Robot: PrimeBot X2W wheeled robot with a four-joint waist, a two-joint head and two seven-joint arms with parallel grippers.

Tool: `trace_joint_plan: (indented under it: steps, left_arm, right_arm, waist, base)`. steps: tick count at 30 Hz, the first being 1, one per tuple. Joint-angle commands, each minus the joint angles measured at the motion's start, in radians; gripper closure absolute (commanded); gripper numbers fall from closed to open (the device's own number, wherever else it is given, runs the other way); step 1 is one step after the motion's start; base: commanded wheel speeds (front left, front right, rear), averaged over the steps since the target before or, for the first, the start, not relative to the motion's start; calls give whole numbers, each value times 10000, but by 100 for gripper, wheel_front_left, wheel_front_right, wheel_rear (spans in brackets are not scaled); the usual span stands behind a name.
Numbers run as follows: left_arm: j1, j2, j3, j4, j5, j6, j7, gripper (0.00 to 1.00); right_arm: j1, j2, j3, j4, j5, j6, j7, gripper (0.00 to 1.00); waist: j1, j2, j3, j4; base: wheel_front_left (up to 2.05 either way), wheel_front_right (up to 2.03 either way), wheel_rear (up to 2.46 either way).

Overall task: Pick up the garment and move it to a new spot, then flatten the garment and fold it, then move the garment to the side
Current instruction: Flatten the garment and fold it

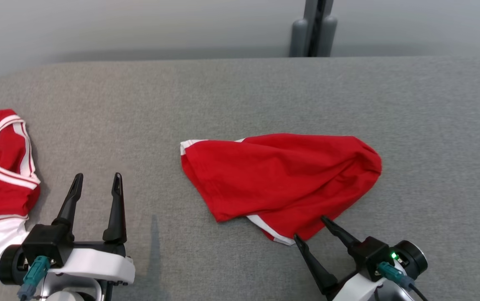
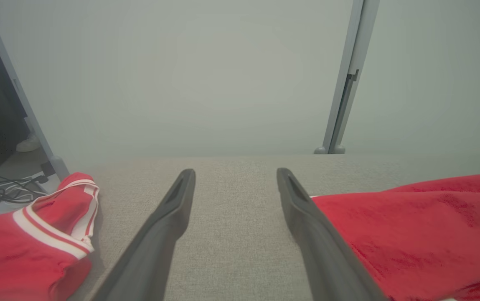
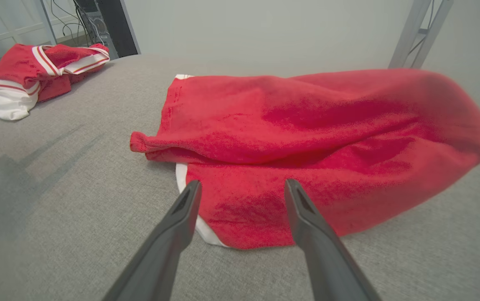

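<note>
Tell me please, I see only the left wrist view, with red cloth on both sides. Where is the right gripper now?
Observer: The right gripper is at the near edge of the middle garment, tips by its white-trimmed hem.
Operator: Does it hold the cloth?
Observer: No, its jaws stand open, nothing pinched.
Operator: And the garment on my left?
Observer: The near end of that second garment is plain white.

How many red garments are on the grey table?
2. The middle garment lies crumpled at the centre, just ahead of the right gripper; the left garment sits bunched at the left edge of the table, beside the left gripper. Nothing seems hidden.
</note>
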Motion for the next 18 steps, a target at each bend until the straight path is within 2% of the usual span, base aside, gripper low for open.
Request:
trace_joint_plan:
  steps: [1, 11, 12, 13, 14, 15, 18]
  left_arm:
    - [-221, 43, 27, 90, -45, -72, -114, 0]
    - [-911, -293, -154, 933, -133, -383, -582, 0]
    - [-969, -312, -160, 1006, -127, -402, -619, 0]
    - [-1025, -330, -163, 1068, -123, -420, -643, 0]
    - [-1066, -352, -166, 1131, -126, -413, -676, 0]
    - [-1116, -378, -169, 1265, -143, -450, -724, 0]
    - [-1224, -400, -149, 1394, -164, -522, -781, 0]
  right_arm:
    - [-169, -174, 170, 134, 102, -1, 65, 0]
    - [-934, -979, 1494, 1121, 345, -1, 1032, 2]
    - [-1030, -1034, 1589, 1189, 395, -1, 1220, 48]
    - [-1147, -1099, 1714, 1222, 447, -1, 1370, 65]
    - [-1261, -1140, 1782, 1206, 513, -1, 1454, 96]
    - [-1427, -1257, 2036, 1142, 701, 1, 1731, 100]
    - [-1683, -1588, 2537, 712, 1152, 2, 2112, 100]
  waist:
    - [0, 0, 420, 341]
    - [0, 0, 976, 621]
    - [0, 0, 996, 609]
    - [0, 0, 1018, 594]
    - [0, 0, 1036, 579]
    - [0, 0, 1054, 533]
    - [0, 0, 1049, 398]
  base:
    - [0, 0, 0]
    - [0, 0, 0]
    - [0, 0, 0]
    - [0, 0, 0]
    - [0, 0, 0]
    - [0, 0, 0]
    - [0, 0, 0]
